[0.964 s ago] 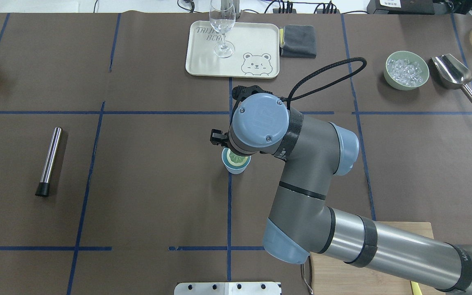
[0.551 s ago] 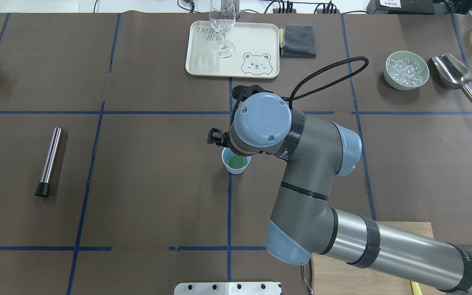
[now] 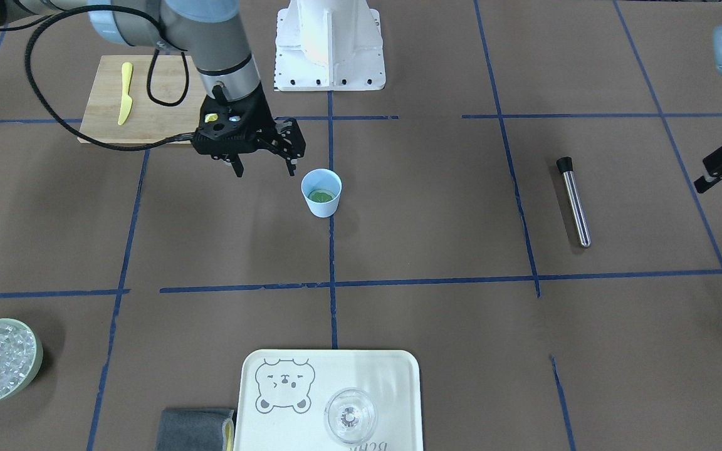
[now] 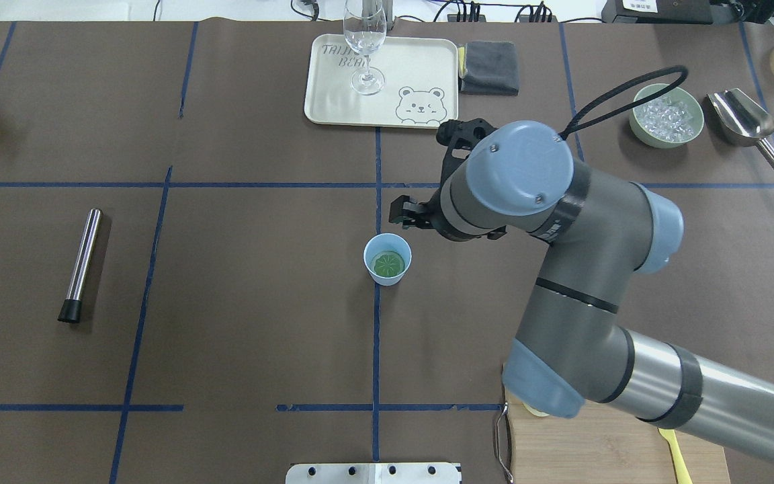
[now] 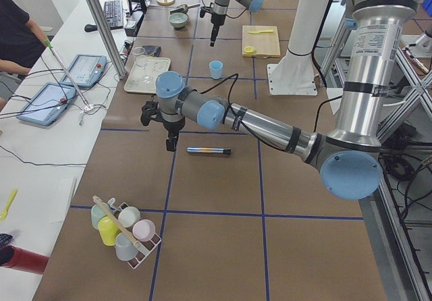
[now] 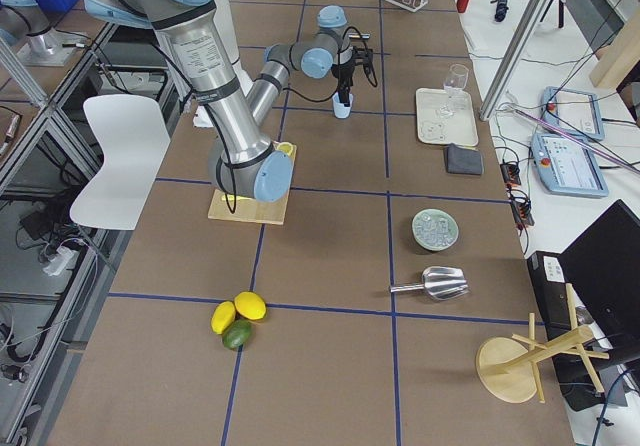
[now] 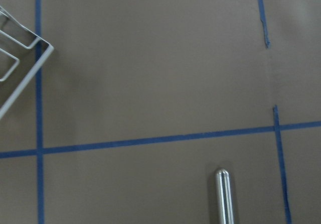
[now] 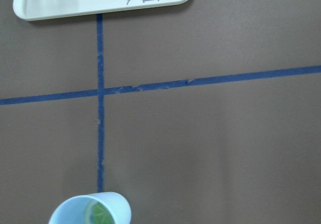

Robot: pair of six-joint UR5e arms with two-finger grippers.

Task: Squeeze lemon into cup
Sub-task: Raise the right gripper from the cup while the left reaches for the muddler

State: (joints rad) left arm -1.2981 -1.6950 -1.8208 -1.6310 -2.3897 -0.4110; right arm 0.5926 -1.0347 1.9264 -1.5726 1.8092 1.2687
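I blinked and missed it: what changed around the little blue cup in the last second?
The right gripper, open and empty, has swung off the cup toward the robot's right. The lemon, at the cup's mouth a second ago, now lies down inside it. The cup, the steel rod and the tray stayed put.

My table wears matt brown paper, crossed with smooth blue tape. The cup looks like matt light blue plastic. Near the table's left edge the rod is shiny brushed metal with a dull black end. At the far edge the tray is smooth cream plastic, the stemmed glass is clear and glossy, and the folded cloth is soft dark grey. The scoop is polished metal. My right gripper is matt black and the cutting board is pale bare wood.
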